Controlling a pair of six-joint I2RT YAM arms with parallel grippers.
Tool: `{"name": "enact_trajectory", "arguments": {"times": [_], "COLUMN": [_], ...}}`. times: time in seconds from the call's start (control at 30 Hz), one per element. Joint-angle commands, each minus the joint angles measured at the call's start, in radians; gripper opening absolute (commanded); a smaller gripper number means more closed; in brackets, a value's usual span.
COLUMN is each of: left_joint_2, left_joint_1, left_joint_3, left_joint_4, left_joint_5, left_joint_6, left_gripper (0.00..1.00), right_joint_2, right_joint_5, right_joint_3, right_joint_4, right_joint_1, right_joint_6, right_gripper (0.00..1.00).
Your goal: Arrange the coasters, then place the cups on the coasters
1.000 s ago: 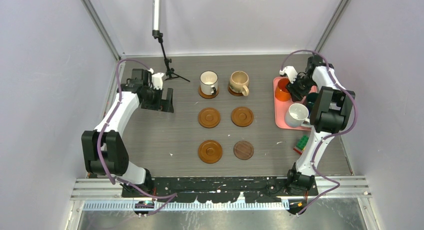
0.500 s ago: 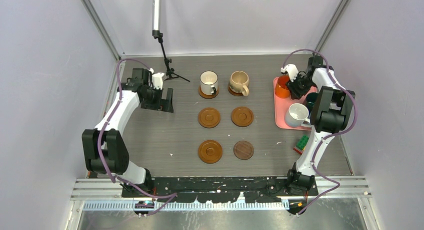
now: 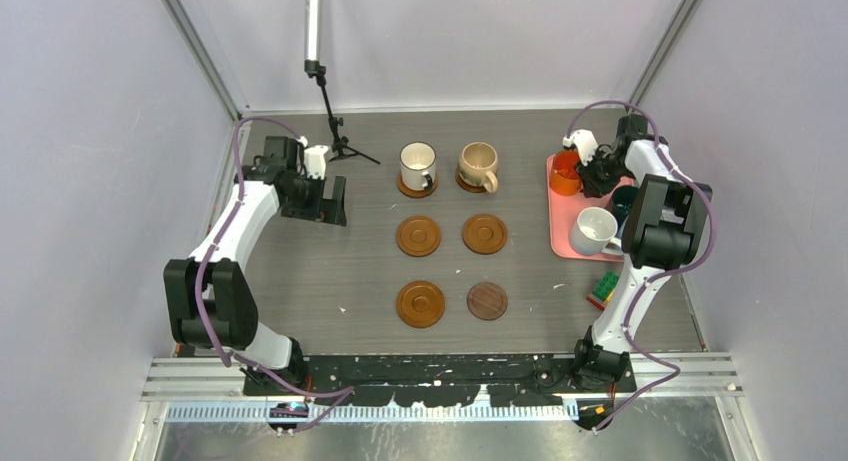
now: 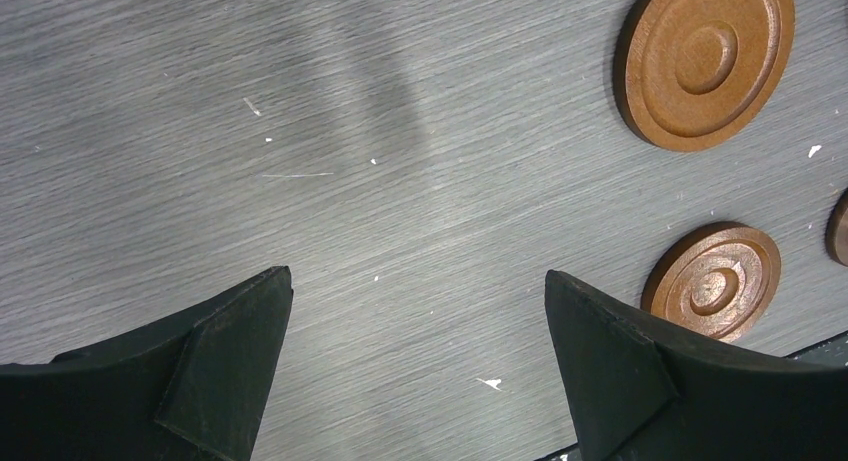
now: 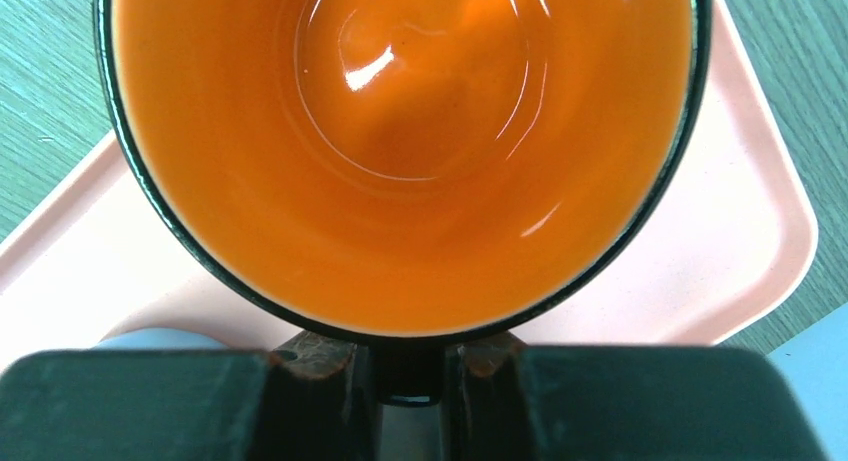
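Right gripper [image 5: 405, 369] is clenched on the handle of the orange glazed ceramic mug [image 5: 400, 151], which is at the far left corner of the pink rectangular plastic tray [image 3: 560, 217]; whether the mug rests on it or is raised cannot be told. Left gripper [image 4: 417, 281] is released, jaws wide, above the bare grey wood-grain tabletop [image 4: 300, 131], left of the coaster grid. 6 round brown wooden coasters [image 3: 418, 235] lie in 2 columns of 3. The far pair carry a white ceramic mug [image 3: 417, 165] and a beige ceramic mug [image 3: 478, 163]. The other 4, including the darker flat disc [image 3: 487, 301], are bare. A second white mug [image 3: 594, 229] is on the tray.
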Motion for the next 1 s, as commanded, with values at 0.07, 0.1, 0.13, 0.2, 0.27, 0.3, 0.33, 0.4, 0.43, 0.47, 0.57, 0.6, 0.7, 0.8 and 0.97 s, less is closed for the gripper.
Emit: {"name": "enact_trajectory", "arguments": {"times": [0.07, 0.1, 0.13, 0.2, 0.27, 0.3, 0.33, 0.4, 0.43, 0.47, 0.57, 0.6, 0.7, 0.8, 0.97], "left_joint_2": [-0.025, -0.026, -0.026, -0.025, -0.029, -0.03, -0.033, -0.038, -0.039, -0.044, -0.057, -0.063, -0.084, -0.11, -0.164], "left_joint_1": [-0.004, -0.004, -0.005, -0.004, -0.004, -0.005, -0.005, -0.004, -0.004, -0.004, -0.004, -0.004, -0.004, -0.005, -0.004], "left_joint_3": [0.001, -0.001, -0.001, -0.003, -0.007, -0.01, -0.013, -0.018, -0.021, -0.023, -0.033, -0.04, -0.062, -0.092, -0.157], "left_joint_4": [0.024, 0.027, 0.027, 0.027, 0.027, 0.028, 0.029, 0.027, 0.029, 0.028, 0.036, 0.04, 0.062, 0.079, 0.113], "left_joint_5": [0.013, 0.014, 0.015, 0.017, 0.019, 0.02, 0.022, 0.026, 0.028, 0.028, 0.029, 0.031, 0.03, 0.029, 0.02], "left_joint_6": [0.004, 0.005, 0.005, 0.006, 0.007, 0.009, 0.011, 0.011, 0.011, 0.011, 0.011, 0.011, -0.007, -0.026, -0.057], "left_gripper": [1.0, 1.0, 1.0, 1.0, 1.0, 1.0, 1.0, 1.0, 1.0, 1.0, 1.0, 1.0, 1.0, 1.0, 1.0], "right_joint_2": [-0.103, -0.113, -0.124, -0.144, -0.159, -0.166, -0.171, -0.182, -0.188, -0.198, -0.227, -0.237, -0.286, -0.354, -0.455], "right_joint_5": [-0.08, -0.085, -0.093, -0.112, -0.129, -0.133, -0.135, -0.135, -0.134, -0.132, -0.099, -0.086, -0.002, 0.059, 0.201], "right_joint_3": [0.026, 0.028, 0.027, 0.021, 0.02, 0.022, 0.027, 0.036, 0.042, 0.048, 0.076, 0.083, 0.085, 0.072, 0.055], "right_joint_4": [0.024, 0.034, 0.046, 0.081, 0.108, 0.118, 0.123, 0.129, 0.129, 0.123, 0.111, 0.105, 0.104, 0.1, 0.064], "right_joint_1": [0.019, 0.02, 0.019, 0.02, 0.021, 0.023, 0.026, 0.036, 0.044, 0.055, 0.103, 0.125, 0.215, 0.312, 0.476], "right_joint_6": [0.094, 0.124, 0.146, 0.195, 0.245, 0.267, 0.286, 0.321, 0.335, 0.348, 0.424, 0.463, 0.577, 0.665, 0.784], "right_gripper": [0.0, 0.01, 0.01, 0.0, 0.01, 0.01, 0.01, 0.01, 0.0, 0.01, 0.01, 0.0, 0.0, 0.01, 0.0]}}
